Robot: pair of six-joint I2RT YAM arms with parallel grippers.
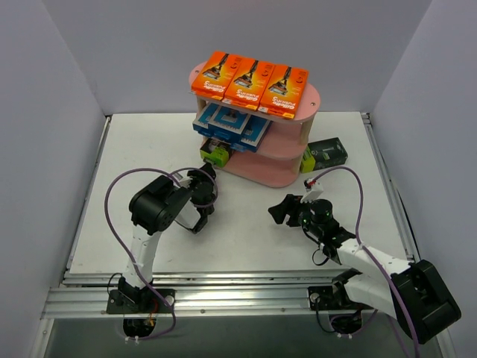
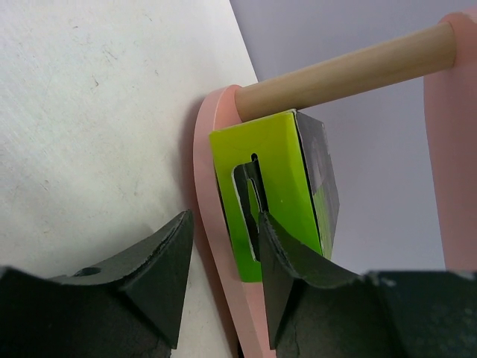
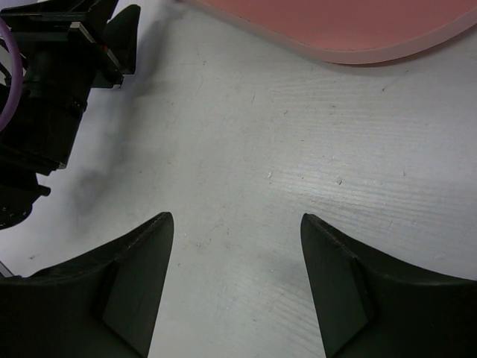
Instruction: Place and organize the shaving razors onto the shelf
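From above, the shelf stands at the far middle of the bench. It carries three orange packs on top, blue-and-white packs on the middle board, and a black-and-lime pack at the left end of the bottom board. The left tool sits just in front of that pack. A loose black pack lies on the bench just beside the shelf's right end, its long axis roughly left to right. It is beyond the right tool and to its right, so the right arm is clearly the nearer one.

In the left wrist view, the left tool has its jaws moderately apart with nothing between them. The black-and-lime pack rests on the bottom board under a wooden post. One finger overlaps its lime end; contact is hard to judge.

In the right wrist view, the right tool stands wide and empty over bare bench, with the shelf's edge ahead. The loose pack is out of frame.
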